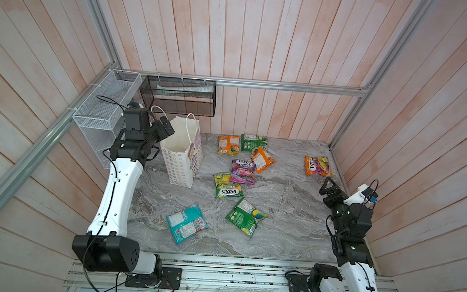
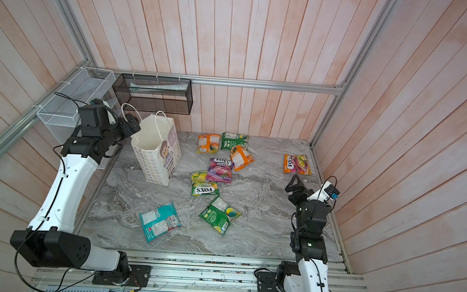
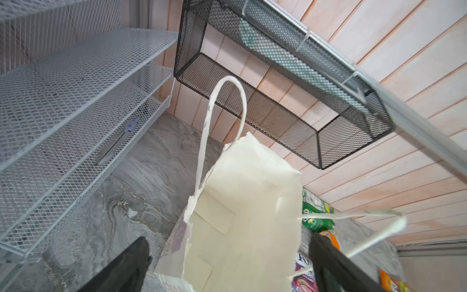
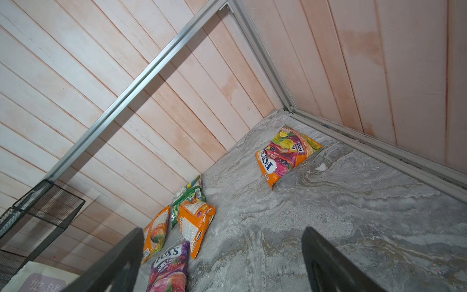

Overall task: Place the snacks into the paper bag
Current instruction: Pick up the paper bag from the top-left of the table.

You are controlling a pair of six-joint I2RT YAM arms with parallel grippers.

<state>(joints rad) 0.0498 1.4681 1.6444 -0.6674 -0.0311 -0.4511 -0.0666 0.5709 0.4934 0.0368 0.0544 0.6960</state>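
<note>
1. Snacks (image 1: 243,171) are lying flat on the marble table (image 1: 276,235). Eight pouches are showing in both top views and none is in the bag, so the task looks to be only starting.
2. The paper bag (image 1: 182,151) is standing upright at the table's far left, below the black mesh basket (image 1: 179,95) and beside the white wire rack (image 1: 101,113). Its mouth is gaping upward, and the left wrist view is showing the inside bare down to the folded bottom. One cord handle is standing up and the other is drooping outward, so the opening is unblocked.
3. The left gripper (image 1: 168,128) is hovering at the bag's rim with its jaws spread wide, gripping nothing. In the wrist view its fingers (image 3: 131,263) are framing the mouth on either side. It is probably waiting there to steady the light bag or keep it open.
4. The right gripper (image 1: 327,185) is hanging over the table's right side, jaws fully apart and empty. It is pointing toward the lone orange pouch (image 1: 318,166) near the right wall, likely because that one is nearest.
5. The other pouches are crowding mid-table, where the purple pouch (image 1: 243,171) is overlapping the yellow-green pouch (image 1: 227,186). Two orange ones and a green one are bunching behind them. The teal pouch (image 1: 187,223) and a second green pouch (image 1: 246,217) are lying apart, nearer the robot.
6. The pouches are glossy and lying flush, so a pick is probably calling for a pinch at an edge. The tall bag may tip if nudged.
</note>
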